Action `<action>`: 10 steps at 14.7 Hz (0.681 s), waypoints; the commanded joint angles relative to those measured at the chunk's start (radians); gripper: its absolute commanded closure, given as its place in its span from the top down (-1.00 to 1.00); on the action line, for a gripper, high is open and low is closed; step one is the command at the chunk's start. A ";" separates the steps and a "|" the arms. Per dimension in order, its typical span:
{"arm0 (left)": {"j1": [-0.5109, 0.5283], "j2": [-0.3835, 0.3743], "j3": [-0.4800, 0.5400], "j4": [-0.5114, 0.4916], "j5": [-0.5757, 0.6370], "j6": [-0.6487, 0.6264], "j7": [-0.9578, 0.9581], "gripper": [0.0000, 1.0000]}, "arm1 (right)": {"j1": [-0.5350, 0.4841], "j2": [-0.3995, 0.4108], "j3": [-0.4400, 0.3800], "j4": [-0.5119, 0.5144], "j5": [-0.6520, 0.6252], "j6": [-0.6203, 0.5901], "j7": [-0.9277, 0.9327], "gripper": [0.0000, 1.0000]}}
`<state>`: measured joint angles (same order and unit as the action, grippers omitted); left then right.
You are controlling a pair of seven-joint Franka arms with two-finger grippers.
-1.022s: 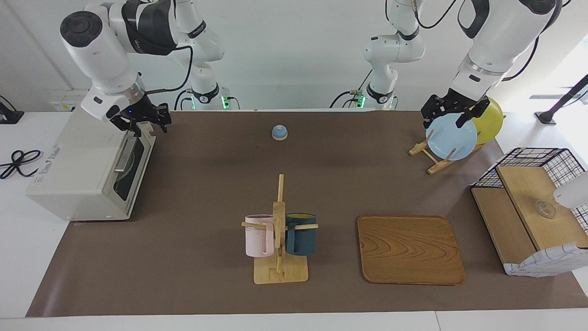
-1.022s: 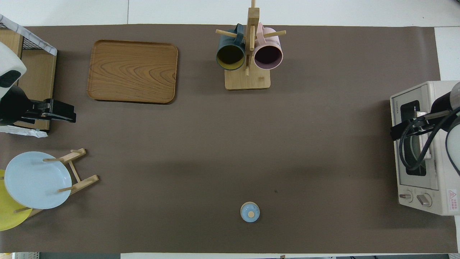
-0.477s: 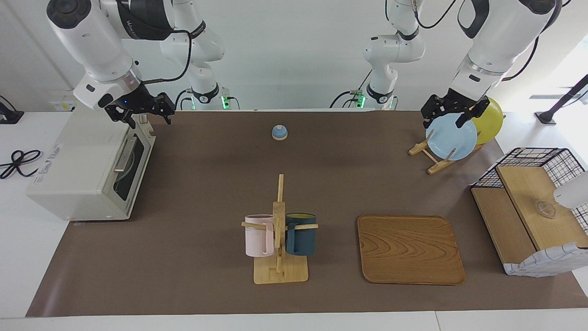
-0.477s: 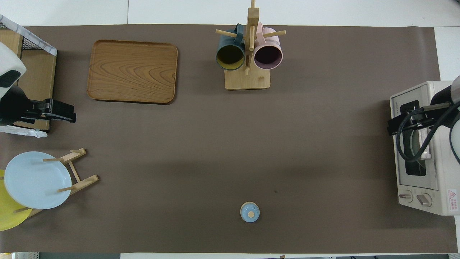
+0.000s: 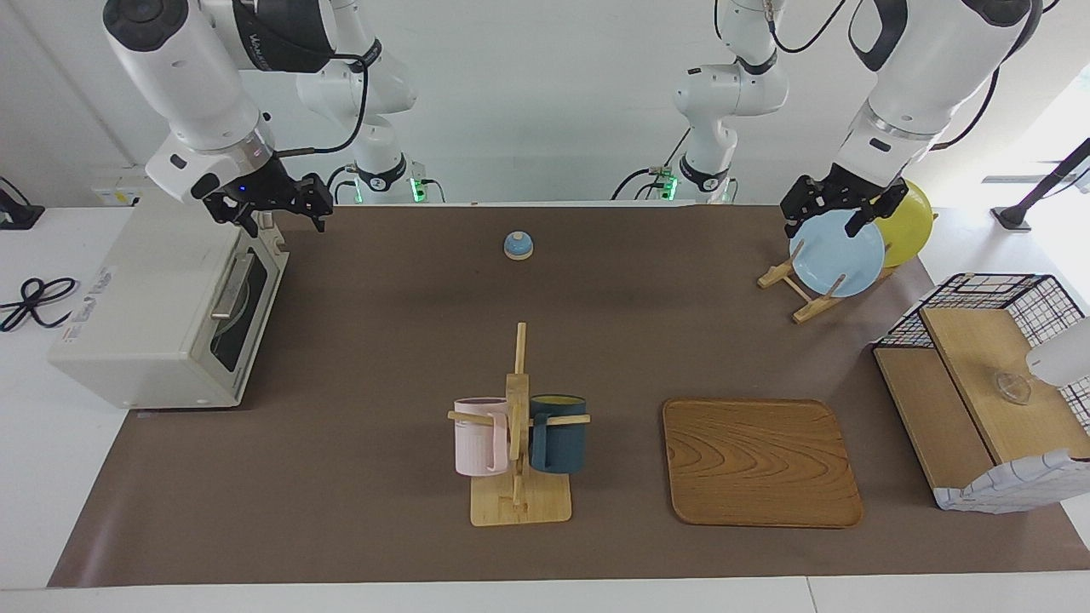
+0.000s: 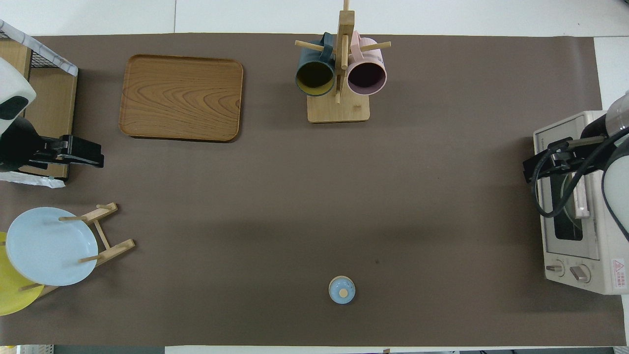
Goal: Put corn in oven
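Note:
The off-white oven [image 5: 145, 298] stands at the right arm's end of the table, its glass door [image 5: 234, 311] closed; it also shows in the overhead view [image 6: 597, 268]. A pale round shape shows dimly through the glass. The corn is not in view. My right gripper [image 5: 274, 211] hangs in the air in front of the oven's door, nearer the corner away from the robots, holding nothing I can see; it also shows in the overhead view [image 6: 538, 167]. My left gripper [image 5: 839, 211] waits in the air near the front edge of the basket box, empty as far as I can see.
A mug tree [image 5: 517, 409] holds a pink and a dark blue mug. A wooden tray [image 5: 760, 460] lies beside it. A rack holds a blue plate [image 5: 839, 260] and a yellow plate [image 5: 913, 223]. A wire-and-wood basket box [image 5: 979, 400] stands at the left arm's end. A small blue lid [image 5: 518, 245] lies near the robots.
My right gripper has risen a little and shifted slightly toward the table's middle. The left arm has not moved.

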<state>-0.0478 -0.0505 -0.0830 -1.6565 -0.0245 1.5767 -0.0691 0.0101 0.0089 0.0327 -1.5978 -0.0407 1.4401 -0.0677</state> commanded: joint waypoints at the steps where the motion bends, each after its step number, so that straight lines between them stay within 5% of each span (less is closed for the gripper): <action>1: 0.016 -0.012 -0.012 -0.019 -0.005 0.008 0.003 1.00 | 0.016 -0.007 -0.011 0.015 -0.013 -0.026 0.017 1.00; 10: 0.016 -0.012 -0.012 -0.019 -0.005 0.008 0.003 1.00 | 0.005 -0.020 -0.017 0.009 -0.007 -0.020 0.016 1.00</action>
<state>-0.0478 -0.0505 -0.0830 -1.6565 -0.0245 1.5767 -0.0691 0.0195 -0.0044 0.0177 -1.5939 -0.0407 1.4334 -0.0667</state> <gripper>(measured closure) 0.000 0.000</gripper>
